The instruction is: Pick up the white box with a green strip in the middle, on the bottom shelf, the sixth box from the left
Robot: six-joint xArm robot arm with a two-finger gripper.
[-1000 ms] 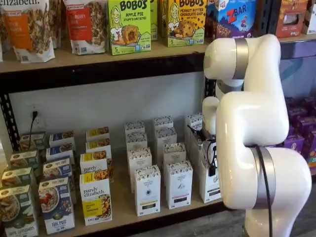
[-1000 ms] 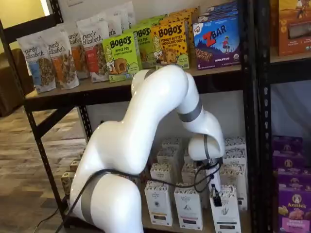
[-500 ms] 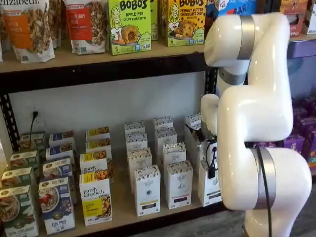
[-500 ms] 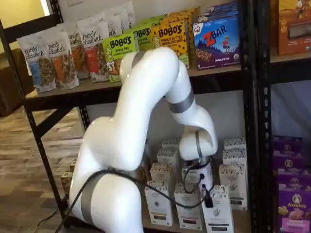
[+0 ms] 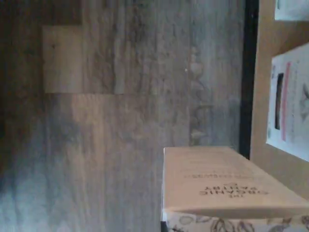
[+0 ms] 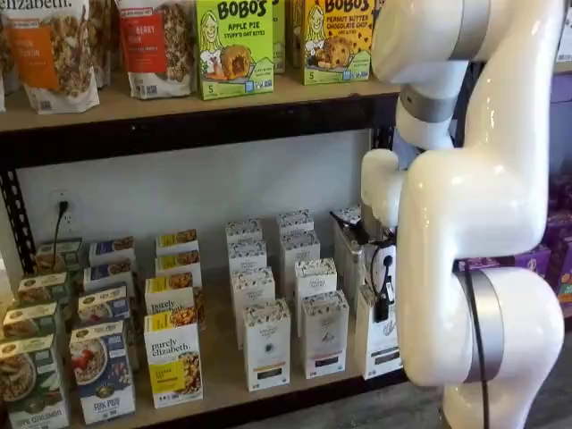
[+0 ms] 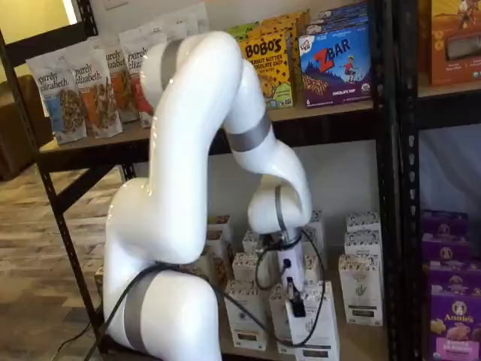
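Gripper (image 7: 295,307) pinching the white box (image 7: 316,331), fingers clamped on its top. Box held in the air in front of the bottom shelf (image 6: 223,380), right of two like cartons (image 6: 295,340).

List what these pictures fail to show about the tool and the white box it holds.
- Tool: fingertips barely show, the arm crowds both shelf views.
- White box: strip colour too small in a shelf view; cut off by the edge in the wrist view.
- Bottom shelf: right end hidden by the arm.

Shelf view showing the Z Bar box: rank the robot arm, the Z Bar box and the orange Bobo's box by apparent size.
1. robot arm, by far the largest
2. Z Bar box
3. orange Bobo's box, clearly narrower
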